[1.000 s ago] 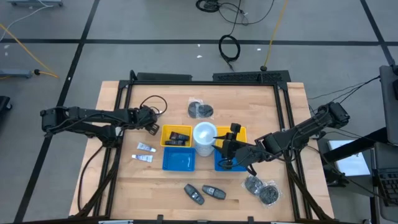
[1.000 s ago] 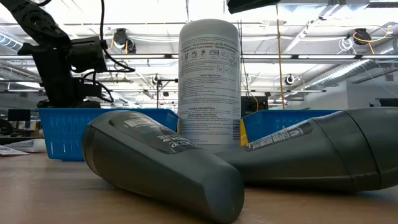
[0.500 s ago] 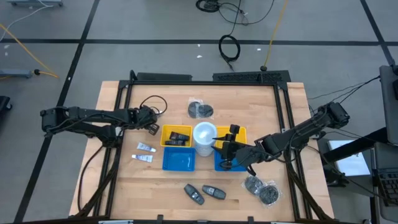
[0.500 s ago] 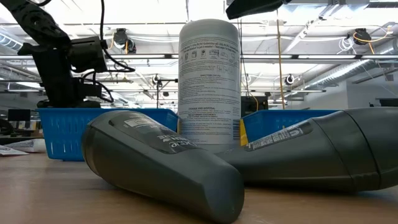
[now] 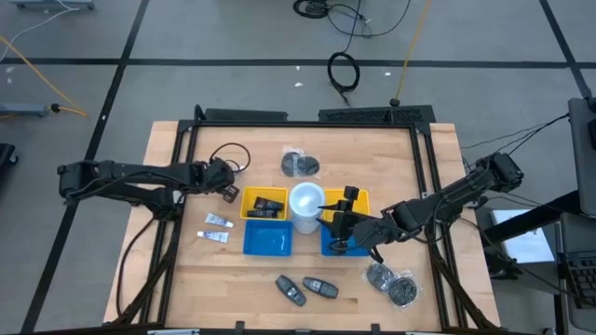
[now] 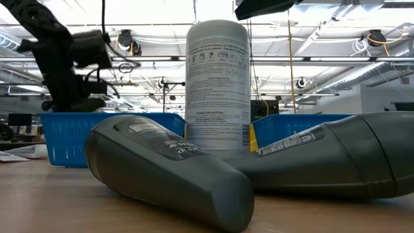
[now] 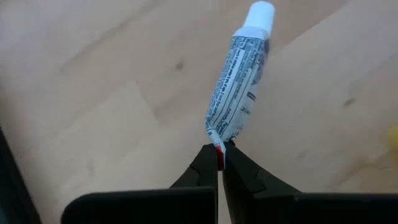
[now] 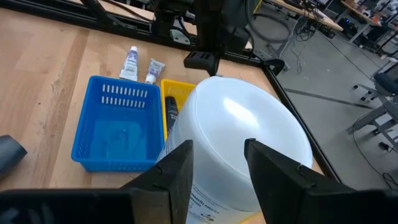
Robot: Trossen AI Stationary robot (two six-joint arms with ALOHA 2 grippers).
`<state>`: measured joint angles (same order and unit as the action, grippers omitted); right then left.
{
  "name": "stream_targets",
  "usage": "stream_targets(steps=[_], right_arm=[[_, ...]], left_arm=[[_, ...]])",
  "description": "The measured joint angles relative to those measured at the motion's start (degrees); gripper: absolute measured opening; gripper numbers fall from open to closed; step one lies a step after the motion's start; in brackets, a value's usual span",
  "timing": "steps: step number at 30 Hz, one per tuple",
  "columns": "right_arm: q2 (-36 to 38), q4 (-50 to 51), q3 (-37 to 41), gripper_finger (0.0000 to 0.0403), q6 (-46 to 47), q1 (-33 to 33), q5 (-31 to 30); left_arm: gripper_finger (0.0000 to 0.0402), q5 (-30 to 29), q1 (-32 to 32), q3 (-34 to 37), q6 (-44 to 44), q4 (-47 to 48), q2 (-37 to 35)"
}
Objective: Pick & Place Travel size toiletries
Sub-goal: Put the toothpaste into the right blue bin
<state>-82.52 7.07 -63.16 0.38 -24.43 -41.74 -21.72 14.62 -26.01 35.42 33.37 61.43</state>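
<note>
A small white tube (image 7: 239, 74) with blue print and a white cap (image 7: 260, 14) sticks out past my left gripper (image 7: 220, 163), which is shut on it at the table's left, just left of the yellow bin (image 5: 264, 205). Two more travel size toiletries (image 5: 219, 221) (image 5: 213, 236) lie flat on the wood, nearer the front. My right gripper (image 8: 217, 158) hangs open above the white canister (image 8: 239, 146), touching nothing. My left gripper pinches the tube's flat crimped end (image 7: 217, 144), the one with a red mark, between its two fingertips. The fingers slant down from the table's left and are roughly in line with the tube. The capped end points away from them. Whether the cap rests on the wood, I cannot tell.
A blue basket (image 5: 267, 241) stands in front of the yellow bin, and a second blue basket (image 5: 328, 244) lies under my right arm. Two dark grey bottles (image 5: 291, 290) (image 5: 320, 288) lie near the front edge. Clear bags of grey bits (image 5: 300, 165) (image 5: 393, 284) lie at the far middle and front right.
In the low view my left arm has shifted a little up. My right arm has kept still.
</note>
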Motion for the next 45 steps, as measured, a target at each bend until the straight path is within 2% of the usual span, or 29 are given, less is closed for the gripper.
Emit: stream_targets(steps=[8,19,25,32,42,45], right_arm=[[0.0,-0.13,0.0,0.0141,0.0,0.04,0.0],[0.0,-3.44,0.0,0.0141,-2.66,0.07,-0.04],[0.0,-5.99,0.0,0.0141,-4.17,0.07,-0.15],[0.0,-14.26,0.0,0.0141,-9.49,0.07,-0.17],[0.0,-21.87,0.0,0.0141,-10.51,-0.15,0.41],[0.0,-22.94,0.0,0.0141,-10.12,-0.13,5.99]], left_arm=[[0.0,-5.66,-5.19,-11.43,-0.42,11.49,-6.44],[0.0,-6.16,-19.84,-22.32,-0.82,10.38,-7.87],[0.0,-7.62,-29.77,-23.75,-4.97,-0.71,-7.12],[0.0,-10.31,-38.15,-23.77,-10.89,-15.12,-2.31],[0.0,-14.78,-42.24,-23.73,-18.25,-29.42,6.53],[0.0,-16.43,-42.41,-23.73,-21.03,-33.79,8.47]])
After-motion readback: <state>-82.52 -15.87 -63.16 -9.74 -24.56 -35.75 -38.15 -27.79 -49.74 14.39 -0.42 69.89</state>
